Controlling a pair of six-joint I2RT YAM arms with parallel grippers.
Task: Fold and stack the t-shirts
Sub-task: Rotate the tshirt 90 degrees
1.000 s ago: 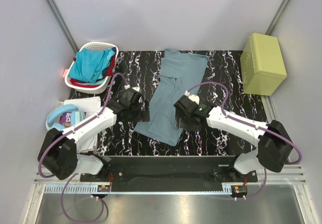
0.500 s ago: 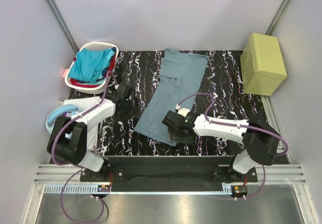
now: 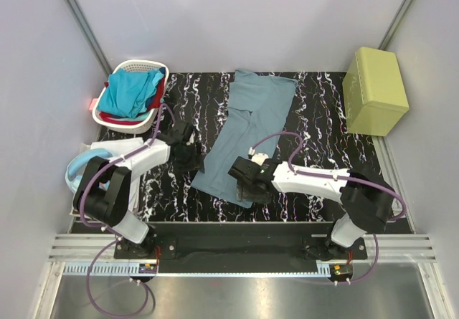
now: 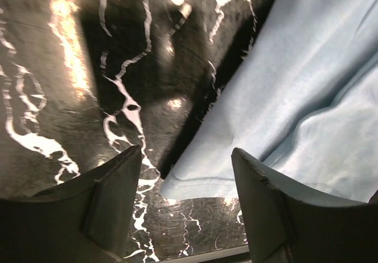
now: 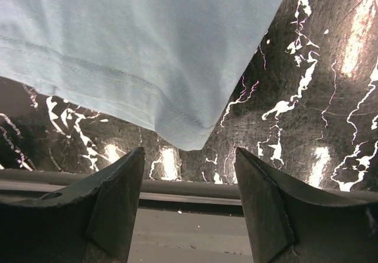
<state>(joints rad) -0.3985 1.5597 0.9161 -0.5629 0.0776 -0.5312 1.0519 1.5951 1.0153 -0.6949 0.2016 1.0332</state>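
**Both grippers now at the near hem of the grey-blue shirt**

Since one second ago, my right gripper (image 3: pixel 247 185) has moved back along the shirt toward my base and now stands over the near right corner. My left arm has folded closer to its base, while my left gripper (image 3: pixel 186 154) is almost at the same place as before, beside the left edge of the shirt.

The muted grey-blue cloth t-shirt (image 3: pixel 247 129) lies long and flat on the black marble-patterned table (image 3: pixel 323 111), from the far edge to near my arms. In the left wrist view, my left gripper (image 4: pixel 184 159) is spread wide, and the near left corner of the shirt (image 4: pixel 295 97) lies between its fingers. In the right wrist view, my right gripper (image 5: pixel 189 153) is also spread wide, with the hem corner of the shirt (image 5: pixel 147 38) pointing into the gap. Neither gripper holds anything.

The turquoise cloth t-shirt (image 3: pixel 129 93) lies crumpled in the white plastic laundry basket (image 3: pixel 140 64) at the far left corner, on top of the red cloth t-shirt (image 3: pixel 107 117). One yellow-green box (image 3: pixel 375 89) stands at the far right.
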